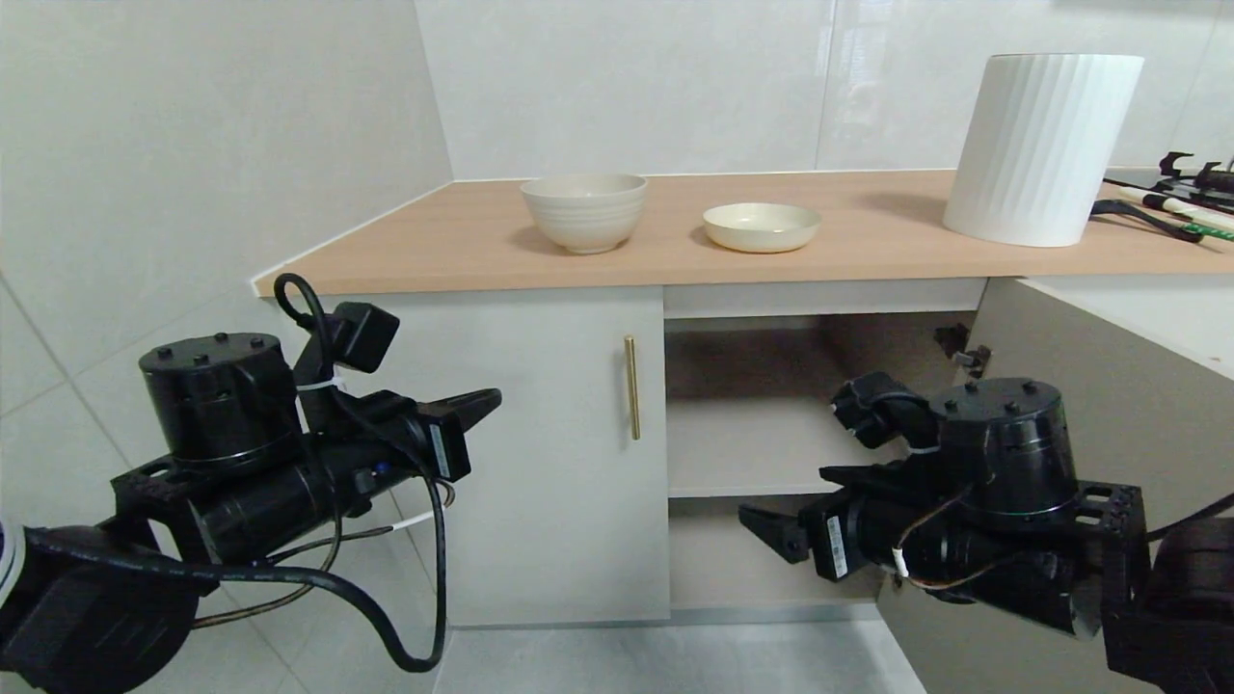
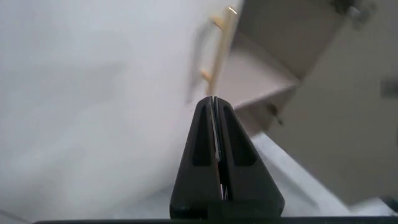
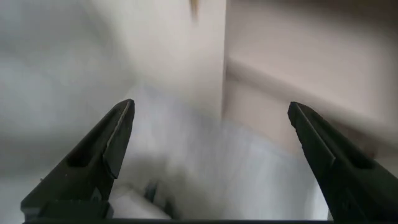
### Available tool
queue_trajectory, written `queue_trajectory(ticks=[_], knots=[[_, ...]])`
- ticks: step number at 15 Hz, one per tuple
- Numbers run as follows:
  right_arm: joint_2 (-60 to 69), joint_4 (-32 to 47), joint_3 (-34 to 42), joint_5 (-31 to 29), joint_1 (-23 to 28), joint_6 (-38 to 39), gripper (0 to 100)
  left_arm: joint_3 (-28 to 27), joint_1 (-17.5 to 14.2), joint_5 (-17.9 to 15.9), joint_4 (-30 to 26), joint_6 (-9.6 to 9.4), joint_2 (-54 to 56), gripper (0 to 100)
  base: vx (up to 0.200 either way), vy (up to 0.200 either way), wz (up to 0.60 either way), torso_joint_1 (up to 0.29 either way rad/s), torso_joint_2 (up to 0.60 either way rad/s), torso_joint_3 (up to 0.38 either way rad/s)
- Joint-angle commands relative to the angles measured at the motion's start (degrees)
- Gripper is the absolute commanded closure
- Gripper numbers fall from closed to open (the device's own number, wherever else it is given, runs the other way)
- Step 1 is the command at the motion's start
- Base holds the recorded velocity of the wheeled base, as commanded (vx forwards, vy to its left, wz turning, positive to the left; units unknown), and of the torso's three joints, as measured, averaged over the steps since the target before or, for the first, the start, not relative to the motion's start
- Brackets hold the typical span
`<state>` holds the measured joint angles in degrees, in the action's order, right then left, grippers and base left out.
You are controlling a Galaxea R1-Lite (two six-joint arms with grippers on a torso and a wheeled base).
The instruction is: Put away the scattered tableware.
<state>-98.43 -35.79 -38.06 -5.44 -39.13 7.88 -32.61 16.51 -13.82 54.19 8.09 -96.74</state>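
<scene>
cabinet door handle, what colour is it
Gold. The handle shows best in the head view, upright on the closed door.

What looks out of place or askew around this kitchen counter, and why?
The bowl and small dish sit loose on the counter instead of stored. The right cabinet door hangs open. Nothing looks spilled or broken.

A tall white ribbed canister (image 1: 1041, 145) stood on the wooden countertop (image 1: 868, 217) near its right end. Dark utensils (image 1: 1147, 218) lay just beside it. A tiled wall (image 1: 675, 87) rose behind.
</scene>
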Motion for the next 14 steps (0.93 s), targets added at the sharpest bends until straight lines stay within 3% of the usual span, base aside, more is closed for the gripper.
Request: queue_trajectory(ticks=[1,4,7,10,14], knots=[[0.25,0.2,0.71,-0.19,0.2,1.27,0,-1.05,-0.07,0.38,0.04,0.17,-0.37,100,0.0,0.0,0.0,0.0,0.0,0.0],[4.47,0.37,1.14,-0.1,1.25,1.35,0,-1.23,1.07,2.05,0.13,0.26,0.86,100,0.0,0.0,0.0,0.0,0.0,0.0],[9.31,7.14,0.88,0.16,1.25,1.35,0,-0.52,3.45,4.16,0.04,0.26,1.47,100,0.0,0.0,0.0,0.0,0.0,0.0],[10.36,7.49,0.88,0.25,1.25,1.35,0,0.0,4.06,4.16,-0.05,0.17,1.21,100,0.0,0.0,0.0,0.0,0.0,0.0],[10.62,7.49,1.06,0.25,1.25,1.27,0,0.27,4.06,4.07,-3.12,-0.01,3.14,100,0.2,0.0,0.0,-0.002,0.0,0.002]])
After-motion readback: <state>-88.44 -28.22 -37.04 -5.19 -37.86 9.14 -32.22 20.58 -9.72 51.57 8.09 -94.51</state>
